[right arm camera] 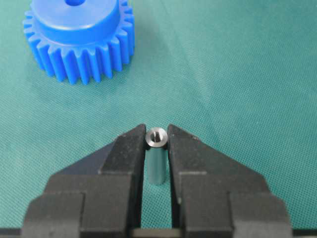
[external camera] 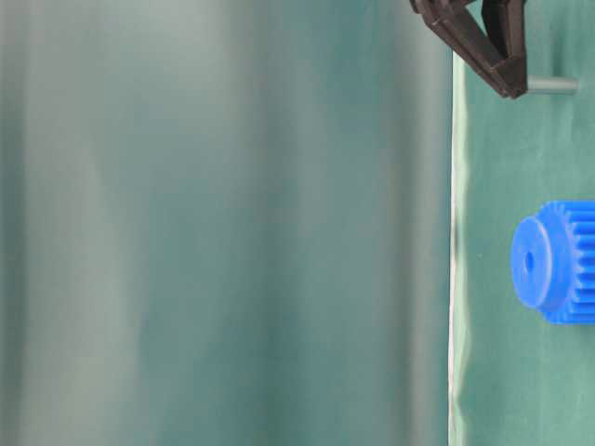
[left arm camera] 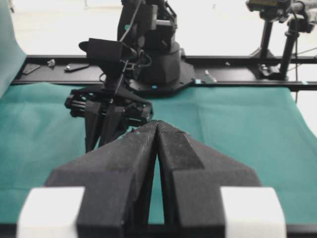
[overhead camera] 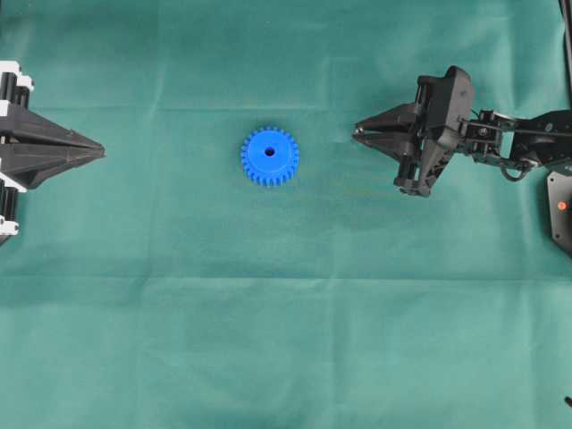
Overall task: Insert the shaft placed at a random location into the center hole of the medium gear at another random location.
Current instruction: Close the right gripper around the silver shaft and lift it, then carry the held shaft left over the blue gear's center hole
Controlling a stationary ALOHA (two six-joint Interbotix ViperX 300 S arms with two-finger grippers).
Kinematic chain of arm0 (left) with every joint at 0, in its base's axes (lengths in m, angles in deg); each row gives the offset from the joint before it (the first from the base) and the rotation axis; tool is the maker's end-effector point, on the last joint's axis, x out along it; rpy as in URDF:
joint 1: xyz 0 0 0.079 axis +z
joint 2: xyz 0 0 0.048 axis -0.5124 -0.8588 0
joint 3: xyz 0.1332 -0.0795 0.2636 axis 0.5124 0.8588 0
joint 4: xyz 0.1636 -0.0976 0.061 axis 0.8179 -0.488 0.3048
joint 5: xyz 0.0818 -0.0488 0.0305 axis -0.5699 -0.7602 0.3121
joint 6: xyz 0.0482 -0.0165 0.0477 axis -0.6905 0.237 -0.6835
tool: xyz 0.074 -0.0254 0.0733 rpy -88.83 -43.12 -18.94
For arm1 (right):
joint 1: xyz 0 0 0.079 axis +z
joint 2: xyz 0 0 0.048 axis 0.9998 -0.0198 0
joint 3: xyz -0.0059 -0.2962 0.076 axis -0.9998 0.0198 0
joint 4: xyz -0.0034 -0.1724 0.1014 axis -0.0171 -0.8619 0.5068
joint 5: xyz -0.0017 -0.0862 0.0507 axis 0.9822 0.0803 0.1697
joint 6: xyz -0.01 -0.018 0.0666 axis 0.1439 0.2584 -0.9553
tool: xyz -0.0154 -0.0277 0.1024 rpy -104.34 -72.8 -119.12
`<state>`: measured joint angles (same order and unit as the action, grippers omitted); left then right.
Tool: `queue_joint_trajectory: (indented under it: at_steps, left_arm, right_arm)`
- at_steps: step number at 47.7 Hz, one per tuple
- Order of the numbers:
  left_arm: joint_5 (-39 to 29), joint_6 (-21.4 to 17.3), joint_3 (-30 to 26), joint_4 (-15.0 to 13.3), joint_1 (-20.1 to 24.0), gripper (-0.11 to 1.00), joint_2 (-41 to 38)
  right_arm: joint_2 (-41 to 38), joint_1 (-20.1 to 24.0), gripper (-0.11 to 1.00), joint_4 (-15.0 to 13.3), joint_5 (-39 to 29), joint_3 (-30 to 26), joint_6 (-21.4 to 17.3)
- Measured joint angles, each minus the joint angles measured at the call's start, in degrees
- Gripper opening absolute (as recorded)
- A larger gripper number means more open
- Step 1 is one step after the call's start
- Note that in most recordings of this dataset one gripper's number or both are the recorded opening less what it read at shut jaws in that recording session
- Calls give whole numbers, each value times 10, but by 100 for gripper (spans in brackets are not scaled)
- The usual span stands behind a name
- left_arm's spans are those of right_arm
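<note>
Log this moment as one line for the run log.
right gripper: shut on shaft | left gripper: shut, idle | medium gear: flat on cloth | center hole: empty

My work surface is a table covered by a creased green cloth (overhead camera: 286, 340). Beyond its far edge: a black rail (left arm camera: 247, 60), black stands (left arm camera: 290, 37), bright pale floor.

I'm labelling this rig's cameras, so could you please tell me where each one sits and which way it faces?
Overhead: above, facing down; medium gear, left gripper, right gripper.
Table-level: low, rotated sideways; gear, shaft.
Left wrist: behind shut fingers, facing the opposite arm.
Right wrist: behind fingers clamping the shaft, facing the gear.
Shared: gear, except in left wrist.
</note>
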<state>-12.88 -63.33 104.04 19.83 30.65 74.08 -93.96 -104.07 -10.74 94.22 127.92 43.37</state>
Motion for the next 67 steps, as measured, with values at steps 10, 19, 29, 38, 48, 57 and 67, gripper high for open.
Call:
queue_joint_trajectory:
  at_steps: [10,19,29,38,48,57,67]
  left_arm:
    - [-1,0,0,0,0,0,0]
    - [-1,0,0,0,0,0,-1]
    - [-1,0,0,-1,0,0,-1]
    - [-1,1,0,0,0,0,0]
    - [-1,1,0,0,0,0,-1]
    - [-1,1,0,0,0,0,-1]
    - [-1,1,0,0,0,0,-1]
  right_arm:
    - [17,1,14,0,-14,0,0]
    - [86,1,14,0,-83,-4,0]
    - [172,0,14,0,-171,-17,1]
    - [205,0,14,-1,-205,-20,0]
    - [205,0,14,0,-206,-20,1]
    - [205,0,14,0,-207,-21,1]
    - [190,9,14,0,-206,-39,0]
